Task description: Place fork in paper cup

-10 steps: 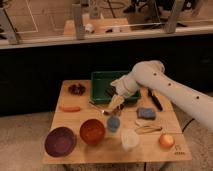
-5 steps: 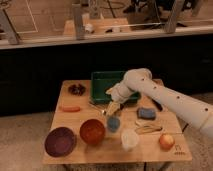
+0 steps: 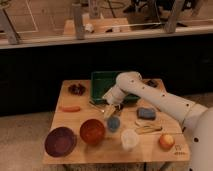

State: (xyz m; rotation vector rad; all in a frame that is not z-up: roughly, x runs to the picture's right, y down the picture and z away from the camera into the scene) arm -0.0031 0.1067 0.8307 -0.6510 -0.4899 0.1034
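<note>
At the near edge of the wooden table (image 3: 150,151) stands the paper cup (image 3: 129,139), to the right of the orange bowl (image 3: 92,131) and the purple bowl (image 3: 60,141). Just behind it sits the blue cup (image 3: 114,123). Farther back, the gripper (image 3: 109,110) hangs low over the tabletop, its jaws spread wide and empty. The fork (image 3: 95,106) lies flat just left of it, in front of the green tray (image 3: 102,82).
</note>
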